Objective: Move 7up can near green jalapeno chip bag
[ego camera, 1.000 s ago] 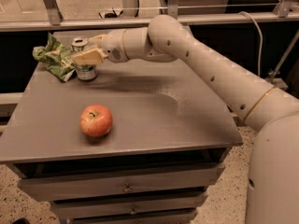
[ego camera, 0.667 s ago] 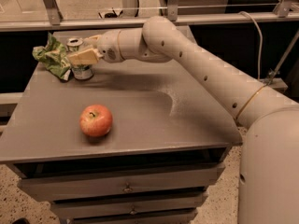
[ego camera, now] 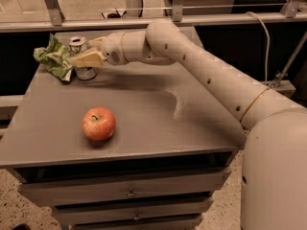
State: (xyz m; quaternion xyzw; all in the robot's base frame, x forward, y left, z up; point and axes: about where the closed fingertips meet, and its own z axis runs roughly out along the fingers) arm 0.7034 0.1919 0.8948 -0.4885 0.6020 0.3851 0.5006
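The 7up can (ego camera: pixel 77 44), silver with a green label, stands upright at the back left of the grey table (ego camera: pixel 144 109). It stands right next to the crumpled green jalapeno chip bag (ego camera: pixel 53 59), which lies at the table's back left corner. My gripper (ego camera: pixel 80 52) reaches in from the right and is opening around the can. One pale finger (ego camera: pixel 88 60) crosses the can's front and the other sits behind it. The can's base seems to rest on the table.
A red apple (ego camera: pixel 99 123) sits near the table's front left. Drawers run below the table front. A metal railing and a drop-off lie behind the table. My arm spans the table's back right.
My gripper has moved the can a little to the left, closer to the chip bag. The apple and the bag have not moved.
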